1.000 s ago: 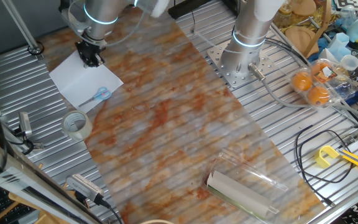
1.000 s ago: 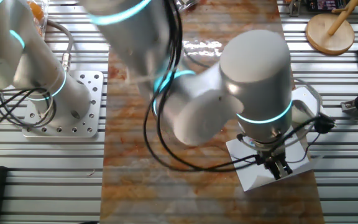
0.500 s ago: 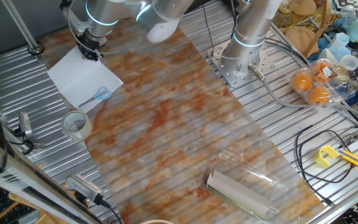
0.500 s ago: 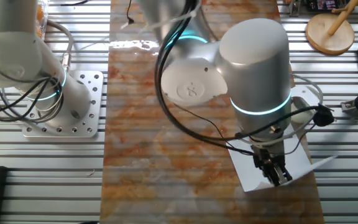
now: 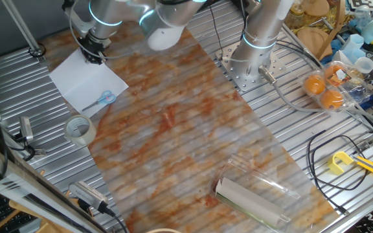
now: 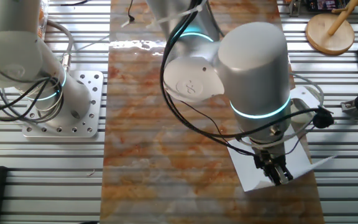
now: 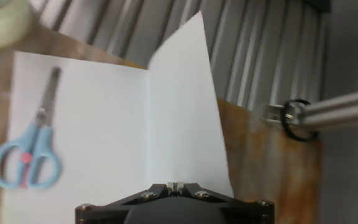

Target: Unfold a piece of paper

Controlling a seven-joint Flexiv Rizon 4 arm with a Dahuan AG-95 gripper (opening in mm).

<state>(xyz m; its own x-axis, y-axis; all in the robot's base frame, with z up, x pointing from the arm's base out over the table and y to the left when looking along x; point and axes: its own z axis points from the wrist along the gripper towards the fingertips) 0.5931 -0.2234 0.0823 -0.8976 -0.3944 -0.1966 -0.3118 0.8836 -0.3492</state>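
The piece of paper point(image 5: 83, 81) is a white sheet lying at the far left of the table. Small light-blue scissors point(image 5: 104, 98) rest on its near part. My gripper point(image 5: 94, 55) stands at the sheet's far edge. In the hand view the jaws point(image 7: 176, 185) are closed on the paper point(image 7: 104, 124). The right-hand flap stands up from the centre crease while the left half lies flat under the scissors point(image 7: 30, 155). In the other fixed view the gripper point(image 6: 278, 176) pinches the sheet point(image 6: 297, 158), whose right edge is lifted.
A translucent tape roll point(image 5: 81, 129) sits just in front of the paper. A rolled sheet in clear plastic point(image 5: 254, 194) lies near the front. Oranges in a plastic box point(image 5: 329, 87) and a yellow tool point(image 5: 342, 162) are at the right. A metal rod point(image 7: 340, 106) lies beyond the paper.
The gripper has moved a little toward the paper's far edge. The upper flap, raised one second ago, still stands raised. Little differs from half a second ago.
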